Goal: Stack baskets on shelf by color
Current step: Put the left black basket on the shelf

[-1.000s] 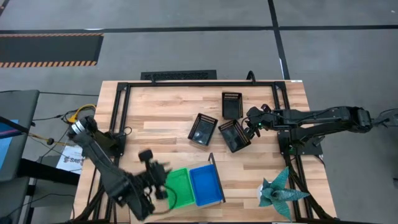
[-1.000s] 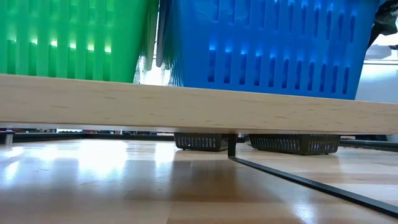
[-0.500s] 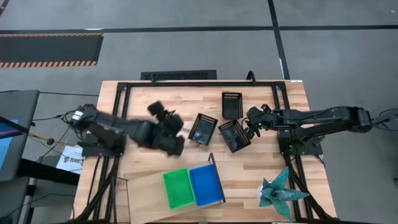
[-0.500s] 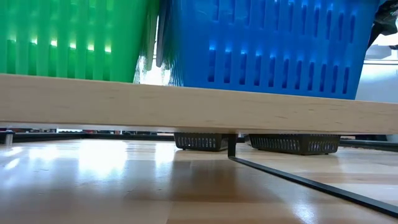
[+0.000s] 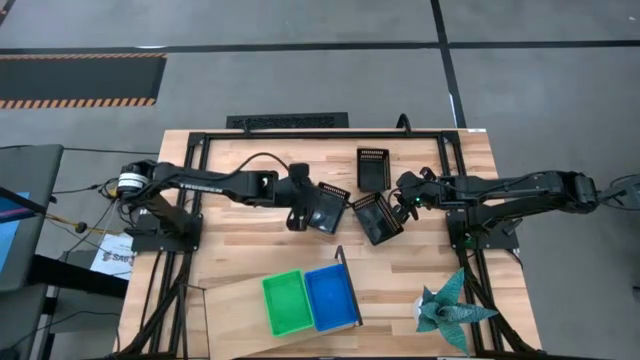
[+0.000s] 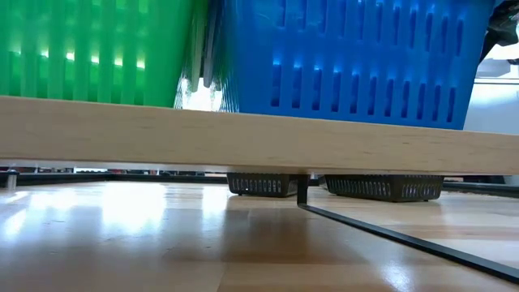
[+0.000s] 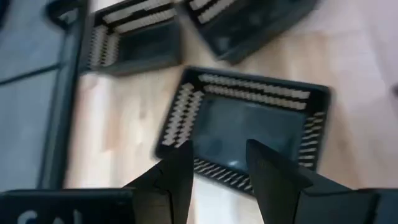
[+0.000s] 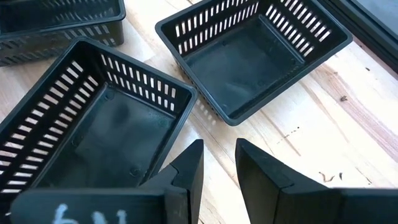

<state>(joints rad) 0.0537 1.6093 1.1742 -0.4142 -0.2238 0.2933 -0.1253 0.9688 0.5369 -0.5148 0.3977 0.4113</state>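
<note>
The left tool [image 5: 303, 210] hangs low over the tabletop [image 5: 250, 240], its fingers [image 7: 176, 180] spread above a black basket [image 5: 325, 207], not pinching it as far as the blurred wrist view shows. Just beyond lie two more black baskets [image 5: 377, 217] [image 5: 372, 168]. The right tool [image 5: 405, 195], fingers slightly parted, waits beside the middle one. Well behind the left tool, the shelf [image 5: 235, 305] carries the green basket [image 5: 285, 303] and blue basket [image 5: 331, 296] side by side.
</note>
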